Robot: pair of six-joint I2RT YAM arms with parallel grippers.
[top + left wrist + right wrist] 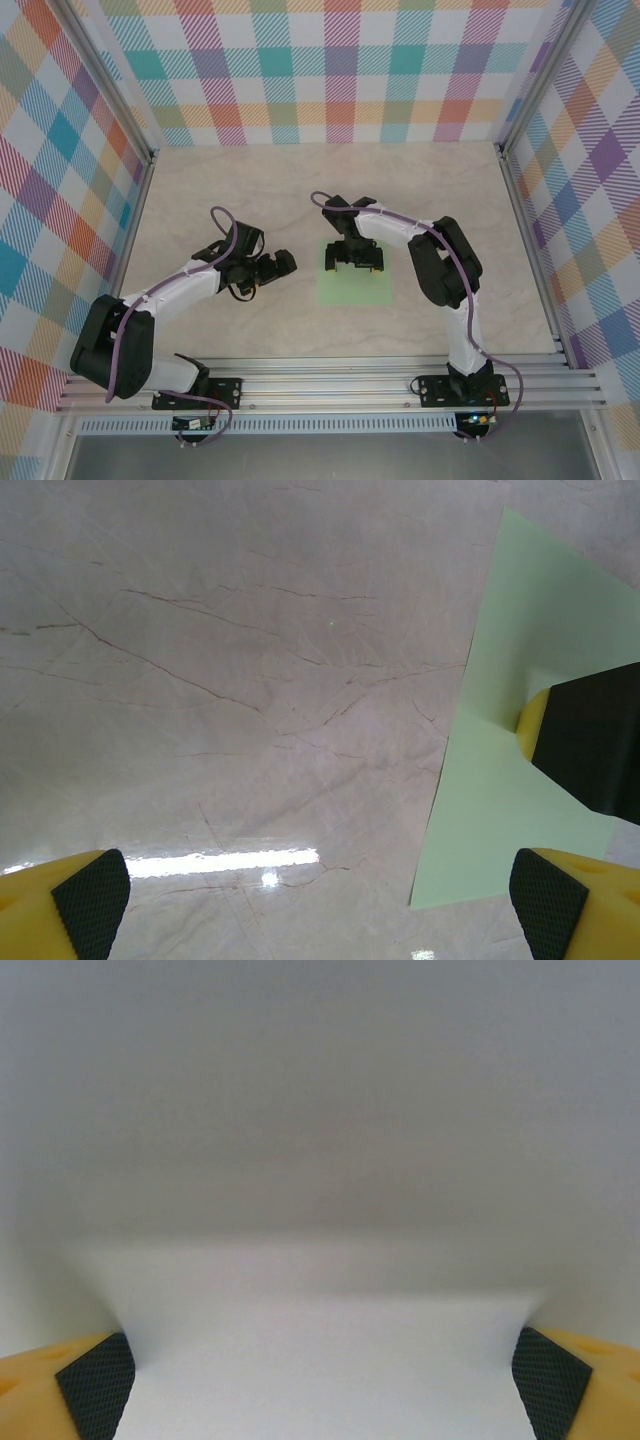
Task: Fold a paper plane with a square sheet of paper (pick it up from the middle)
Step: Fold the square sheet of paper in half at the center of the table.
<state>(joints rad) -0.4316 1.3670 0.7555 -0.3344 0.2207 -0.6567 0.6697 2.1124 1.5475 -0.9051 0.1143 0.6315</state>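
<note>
My left end effector [272, 266] hangs just left of the sheet [354, 290], fingers spread wide, nothing between them. In its wrist view the sheet's [480, 810] left edge lies close to my right-hand pad [548, 915].

The sheet lies on the tabletop [200, 190] between my two arms, square and with no fold that I can see, so I judge the plane not yet begun.

Farther out, my right end effector [355, 262] is down on the middle of the sheet, fingers just as wide and pinching nothing. From the left wrist, one of its fingers [585, 740] touches the paper, which seems to lift beyond it. Between my right pads [95, 1380] there is only a pale blur; I think it is paper bulging up, but I cannot be sure.

To do this well, I should press lightly and draw the right fingers together slowly, so the paper buckles into a ridge I can pinch. Pressing too hard would drag or crumple it, and too little would let the tips slide. My tips look about at the middle, so I need not correct that.

The only thing close enough to interfere is my own left arm, which should hold off. The checked walls [340, 70] stand well beyond.
</note>
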